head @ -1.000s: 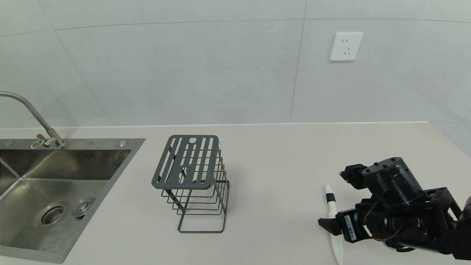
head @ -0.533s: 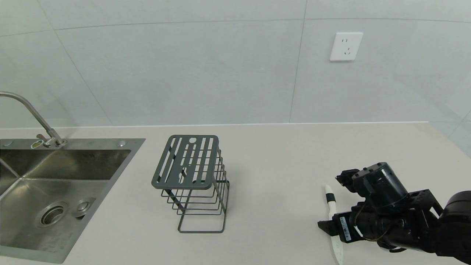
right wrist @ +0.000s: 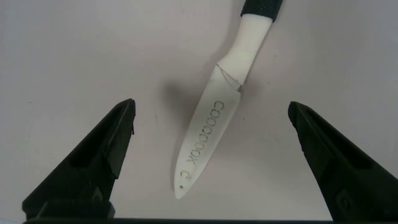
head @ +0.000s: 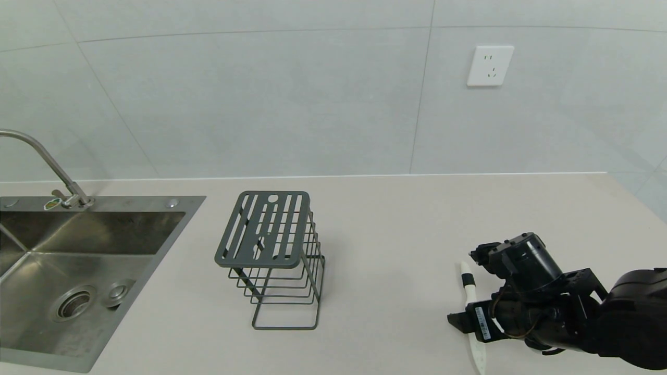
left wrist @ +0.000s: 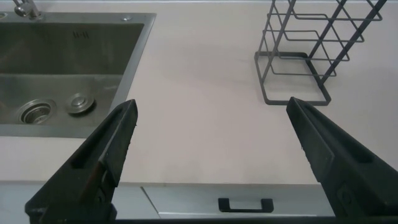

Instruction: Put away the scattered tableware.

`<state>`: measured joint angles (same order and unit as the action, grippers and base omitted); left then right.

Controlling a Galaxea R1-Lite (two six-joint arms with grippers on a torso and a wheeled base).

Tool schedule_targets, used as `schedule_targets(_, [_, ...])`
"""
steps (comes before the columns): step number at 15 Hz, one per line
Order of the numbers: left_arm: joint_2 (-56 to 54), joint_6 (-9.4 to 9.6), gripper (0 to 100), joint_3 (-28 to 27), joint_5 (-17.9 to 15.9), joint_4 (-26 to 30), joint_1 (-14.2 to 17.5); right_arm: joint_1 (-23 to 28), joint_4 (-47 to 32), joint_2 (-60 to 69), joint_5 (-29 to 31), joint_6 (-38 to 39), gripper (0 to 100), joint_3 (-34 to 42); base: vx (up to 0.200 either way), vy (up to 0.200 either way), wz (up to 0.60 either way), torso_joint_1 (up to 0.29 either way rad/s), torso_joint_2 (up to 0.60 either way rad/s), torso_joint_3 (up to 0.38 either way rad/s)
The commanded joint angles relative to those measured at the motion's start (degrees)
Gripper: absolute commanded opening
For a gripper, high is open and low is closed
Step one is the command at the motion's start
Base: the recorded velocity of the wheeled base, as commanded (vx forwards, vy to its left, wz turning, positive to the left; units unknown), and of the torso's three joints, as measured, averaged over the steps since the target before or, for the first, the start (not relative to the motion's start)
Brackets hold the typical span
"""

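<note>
A white knife [head: 471,301] with a black band on its handle lies flat on the beige counter at the right, blade toward the front edge. My right gripper [head: 465,288] hangs open just above it, one finger on each side; the right wrist view shows the knife [right wrist: 208,140] between the spread fingers of the right gripper [right wrist: 211,109], untouched. A dark grey wire rack [head: 268,250] with a slotted top stands at the counter's middle. My left gripper [left wrist: 211,107] is open and holds nothing, above the counter's front edge between the sink and the rack [left wrist: 305,50].
A steel sink [head: 104,200] with a faucet [head: 41,156] takes up the left of the counter. A wall outlet [head: 490,65] sits high at the right. Bare counter lies between rack and knife. A drawer handle [left wrist: 244,204] shows below the counter edge.
My right arm has come down and slightly left, bringing the open gripper closer over the knife. The knife and rack have not moved.
</note>
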<state>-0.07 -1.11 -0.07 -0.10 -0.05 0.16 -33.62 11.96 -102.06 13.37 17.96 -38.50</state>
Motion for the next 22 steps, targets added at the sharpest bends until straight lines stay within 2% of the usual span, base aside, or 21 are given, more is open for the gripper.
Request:
schedule_targets(1, [0.07, -0.03, 100, -0.01, 0.01, -0.04, 0.02, 0.05, -0.01, -0.77, -0.01, 0.06, 100, 0.00, 0.000, 0.000, 0.00, 0.000, 0.00, 0.000])
schedule_targets(10, [0.07, -0.03, 100, -0.01, 0.01, 0.05, 0.02, 0.05, -0.01, -3.23, 0.16, -0.03, 100, -1.05, 0.000, 0.000, 0.00, 0.000, 0.00, 0.000])
schedule_targets(15, [0.07, -0.03, 100, -0.01, 0.01, -0.04, 0.02, 0.57, -0.01, -5.25, 3.94, -0.20, 100, -3.78, 0.000, 0.000, 0.00, 0.000, 0.00, 0.000])
schedule_targets(22, [0.07, -0.03, 100, -0.01, 0.01, -0.04, 0.02, 0.57, -0.01, -7.36, 4.03, -0.29, 100, -5.01, 0.000, 0.000, 0.00, 0.000, 0.00, 0.000])
